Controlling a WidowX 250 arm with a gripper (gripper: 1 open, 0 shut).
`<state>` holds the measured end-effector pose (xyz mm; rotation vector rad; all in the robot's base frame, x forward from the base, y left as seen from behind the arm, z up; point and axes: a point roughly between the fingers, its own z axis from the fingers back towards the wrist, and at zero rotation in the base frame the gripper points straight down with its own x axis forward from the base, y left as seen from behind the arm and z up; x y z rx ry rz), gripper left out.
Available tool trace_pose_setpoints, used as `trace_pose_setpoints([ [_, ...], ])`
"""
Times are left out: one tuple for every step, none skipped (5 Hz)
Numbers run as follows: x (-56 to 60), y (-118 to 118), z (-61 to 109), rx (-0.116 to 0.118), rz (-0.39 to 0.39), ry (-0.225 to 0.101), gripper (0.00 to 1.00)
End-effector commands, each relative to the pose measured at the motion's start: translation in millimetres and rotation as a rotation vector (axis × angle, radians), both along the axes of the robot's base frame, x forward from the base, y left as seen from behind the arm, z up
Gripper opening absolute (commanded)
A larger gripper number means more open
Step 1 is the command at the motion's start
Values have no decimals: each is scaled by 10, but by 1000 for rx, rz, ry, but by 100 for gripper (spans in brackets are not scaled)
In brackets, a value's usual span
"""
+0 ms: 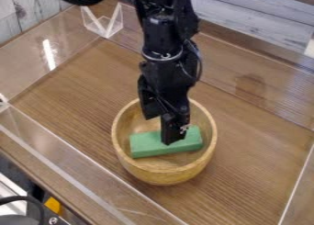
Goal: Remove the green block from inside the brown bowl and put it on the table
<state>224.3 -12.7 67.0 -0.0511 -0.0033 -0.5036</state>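
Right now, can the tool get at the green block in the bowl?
Probably yes. The tool is open, pointing down inside the brown bowl, right over the green block. Nothing else lies in the bowl; whether it touches yet is unclear.
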Motion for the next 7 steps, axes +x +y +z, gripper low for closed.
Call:
trace_pose_setpoints([
  [45,13,88,-5,12,-56,100],
  [40,8,87,-5,15,-64,100],
  [32,-1,110,-2,17,-73,100],
  [27,-11,116,-1,17,-76,100],
  [25,-23,108,1,17,-78,100],
  [8,0,56,2,4,-76,100],
  [-14,25,4,3,-8,-76,100],
])
